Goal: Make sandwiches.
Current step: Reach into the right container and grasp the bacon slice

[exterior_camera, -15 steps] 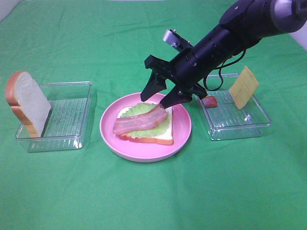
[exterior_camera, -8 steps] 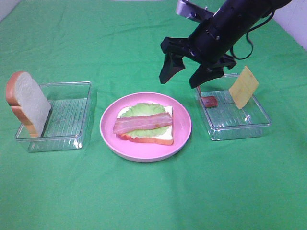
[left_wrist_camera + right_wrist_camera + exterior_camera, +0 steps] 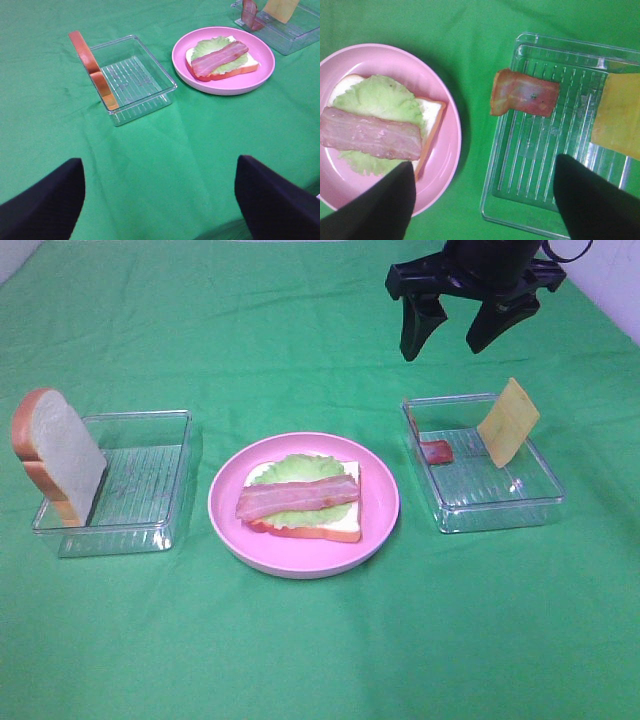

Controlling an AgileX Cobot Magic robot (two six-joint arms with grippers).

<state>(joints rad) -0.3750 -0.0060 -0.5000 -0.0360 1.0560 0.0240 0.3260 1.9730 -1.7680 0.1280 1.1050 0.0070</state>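
Sandwich stack (image 3: 300, 502), made of one bread slice, lettuce and a bacon strip, lies on the pink plate (image 3: 225, 530). It sits low and well off to the left of our right gripper (image 3: 444, 350), which hangs high with jaws spread and empty. Almost beneath that gripper, the clear tray (image 3: 500, 505) holds a bacon piece (image 3: 435, 451) and the cheese square (image 3: 508, 422). Our left gripper (image 3: 159, 165) is also spread wide and holds nothing, with the stack well ahead of it.
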